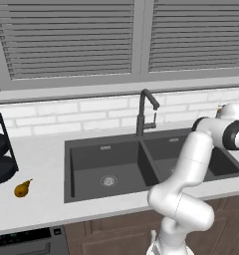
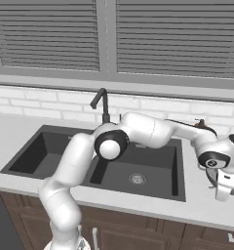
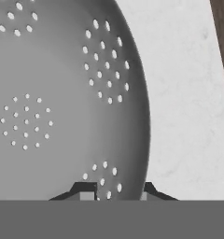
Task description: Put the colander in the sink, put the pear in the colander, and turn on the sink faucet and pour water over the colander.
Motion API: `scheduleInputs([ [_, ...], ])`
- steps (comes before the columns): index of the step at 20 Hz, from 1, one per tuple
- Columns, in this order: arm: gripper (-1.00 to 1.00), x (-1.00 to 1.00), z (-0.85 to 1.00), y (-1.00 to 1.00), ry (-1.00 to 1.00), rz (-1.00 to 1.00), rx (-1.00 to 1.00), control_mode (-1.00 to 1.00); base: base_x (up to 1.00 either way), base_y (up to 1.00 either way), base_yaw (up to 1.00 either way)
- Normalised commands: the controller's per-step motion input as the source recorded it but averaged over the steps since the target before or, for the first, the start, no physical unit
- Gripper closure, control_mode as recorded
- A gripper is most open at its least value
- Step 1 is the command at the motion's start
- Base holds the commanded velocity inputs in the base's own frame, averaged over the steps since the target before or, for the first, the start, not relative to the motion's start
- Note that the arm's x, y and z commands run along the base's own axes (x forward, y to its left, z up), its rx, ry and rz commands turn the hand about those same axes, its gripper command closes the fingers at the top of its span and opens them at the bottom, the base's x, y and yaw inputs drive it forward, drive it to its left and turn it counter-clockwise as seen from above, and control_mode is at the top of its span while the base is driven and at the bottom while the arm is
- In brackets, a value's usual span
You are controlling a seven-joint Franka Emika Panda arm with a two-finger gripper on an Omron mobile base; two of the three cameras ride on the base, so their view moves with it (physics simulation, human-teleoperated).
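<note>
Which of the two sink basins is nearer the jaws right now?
The right-hand basin, beside the counter end where the gripper straddles the colander rim. The left basin lies beyond the divider, towards the pear.

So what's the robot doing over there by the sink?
The white robot arm is reaching to the counter on the right of the sink. Its gripper has its jaws either side of the rim of the colander, one inside the bowl and one outside, closed in on it. The colander sits on the counter, not in the sink yet. The pear waits on the counter left of the sink, and no water runs from the sink faucet.
</note>
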Motion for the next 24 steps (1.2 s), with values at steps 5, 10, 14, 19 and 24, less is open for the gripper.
scheduleInputs([
  [5, 1.0, -0.78, 0.59, 0.72, -0.31, 0.27, -0.07, -1.0, 0.0, 0.0, 0.0],
  [10, 1.0, -0.67, 0.8, 0.98, -0.26, 0.35, -0.16, -1.0, 0.0, 0.0, 0.0],
  [14, 1.0, -0.48, 0.66, 1.0, -0.16, 0.35, -0.19, -1.0, 0.0, 0.0, 0.0],
  [19, 1.0, -0.3, 0.11, 0.74, -0.03, 0.23, -0.02, -1.0, 0.0, 0.0, 0.0],
  [24, 1.0, -0.06, 0.01, 0.53, 0.0, 0.15, 0.0, -1.0, 0.0, 0.0, 0.0],
])
